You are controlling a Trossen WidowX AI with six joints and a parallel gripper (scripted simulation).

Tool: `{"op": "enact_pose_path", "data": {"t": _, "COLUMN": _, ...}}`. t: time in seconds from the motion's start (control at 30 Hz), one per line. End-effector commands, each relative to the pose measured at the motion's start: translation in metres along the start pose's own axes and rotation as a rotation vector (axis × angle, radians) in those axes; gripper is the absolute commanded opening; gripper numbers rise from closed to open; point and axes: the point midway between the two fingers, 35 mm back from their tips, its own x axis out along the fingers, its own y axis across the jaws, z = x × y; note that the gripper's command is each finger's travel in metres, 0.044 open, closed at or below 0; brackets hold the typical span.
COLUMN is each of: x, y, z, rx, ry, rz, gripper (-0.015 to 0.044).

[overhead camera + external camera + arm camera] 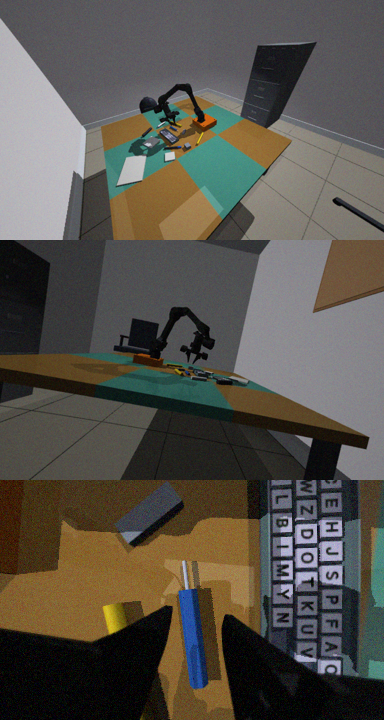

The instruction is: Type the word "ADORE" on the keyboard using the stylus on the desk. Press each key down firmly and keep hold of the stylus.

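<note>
The stylus point(173, 128) point(187, 372) point(193, 630) is a blue barrel with a thin pale metal tip. It lies on the desk, its tip pointing up the wrist view. My gripper point(173, 123) point(190, 362) point(197, 617) is open and empty above the stylus. In the wrist view the barrel shows between the two black fingers, nearer the left one, and touches neither. The keyboard point(169, 136) point(200, 373) point(295, 575) lies beside the stylus, on the right of the wrist view, its letters turned sideways. The right finger hides its lower end there.
A yellow marker point(176, 124) point(178, 372) point(115, 617) lies close to the stylus. A dark grey block point(183, 131) point(150, 512) lies beyond the tip. A white marker point(161, 124) point(199, 378), a black marker point(146, 132) point(224, 382) and a grey cube point(187, 145) lie around the keyboard.
</note>
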Motion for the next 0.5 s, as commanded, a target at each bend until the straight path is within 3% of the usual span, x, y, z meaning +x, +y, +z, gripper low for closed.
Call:
{"op": "enact_pose_path", "data": {"t": 0.0, "x": 0.0046, "y": 0.0103, "z": -0.0205, "rx": -0.309, "ry": -0.130, "rz": -0.016, "gripper": 0.0150}}
{"op": "enact_pose_path", "data": {"t": 0.47, "x": 0.0049, "y": 0.0080, "z": -0.0200, "rx": -0.309, "ry": -0.130, "rz": -0.016, "gripper": 0.0150}}
